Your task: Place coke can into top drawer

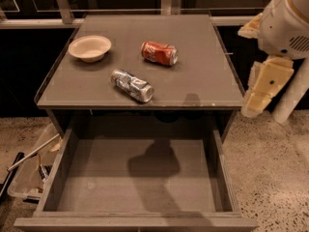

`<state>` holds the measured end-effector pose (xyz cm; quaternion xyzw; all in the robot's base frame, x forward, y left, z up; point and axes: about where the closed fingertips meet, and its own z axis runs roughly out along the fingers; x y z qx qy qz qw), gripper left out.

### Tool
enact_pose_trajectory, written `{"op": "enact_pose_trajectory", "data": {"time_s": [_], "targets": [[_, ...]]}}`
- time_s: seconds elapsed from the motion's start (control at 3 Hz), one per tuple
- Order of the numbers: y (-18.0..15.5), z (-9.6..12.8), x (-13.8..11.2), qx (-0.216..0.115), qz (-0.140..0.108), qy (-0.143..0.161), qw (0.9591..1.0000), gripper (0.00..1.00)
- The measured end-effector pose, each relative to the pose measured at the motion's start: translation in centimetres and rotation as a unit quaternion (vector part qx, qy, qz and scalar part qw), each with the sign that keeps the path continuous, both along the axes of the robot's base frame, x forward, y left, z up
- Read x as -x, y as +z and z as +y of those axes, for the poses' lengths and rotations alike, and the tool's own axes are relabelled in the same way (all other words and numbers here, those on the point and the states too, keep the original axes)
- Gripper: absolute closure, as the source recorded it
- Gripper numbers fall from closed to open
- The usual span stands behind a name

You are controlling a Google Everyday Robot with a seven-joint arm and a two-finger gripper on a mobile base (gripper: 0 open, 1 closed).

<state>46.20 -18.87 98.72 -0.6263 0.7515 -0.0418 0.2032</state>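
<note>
Hanging right of cabinet (203,88), gripper (255,103) pointing down | gripper open | coke can (159,52) on top

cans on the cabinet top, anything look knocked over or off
Both cans lie on their sides rather than standing: the coke can near the middle, the silver can nearer the front edge, angled and looking dented. The bowl sits upright, no spill shows, and the claw hangs to the right of the cabinet, touching neither.

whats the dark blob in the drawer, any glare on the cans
Camera view: the blob is a shadow on the top drawer floor, probably from the arm; the silver can shows bright highlights, the coke can a mild sheen; the gripper hangs well lit right of the table.
</note>
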Motion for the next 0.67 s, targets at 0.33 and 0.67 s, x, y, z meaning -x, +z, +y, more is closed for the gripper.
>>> {"op": "enact_pose_trajectory", "data": {"time_s": [0.33, 0.67], "targets": [[0.5, 2.7, -2.8, -0.030, -0.029, 0.040, 0.9983, 0.00], [0.4, 4.3, -7.0, -0.059, -0.055, 0.063, 0.9947, 0.00]]}}
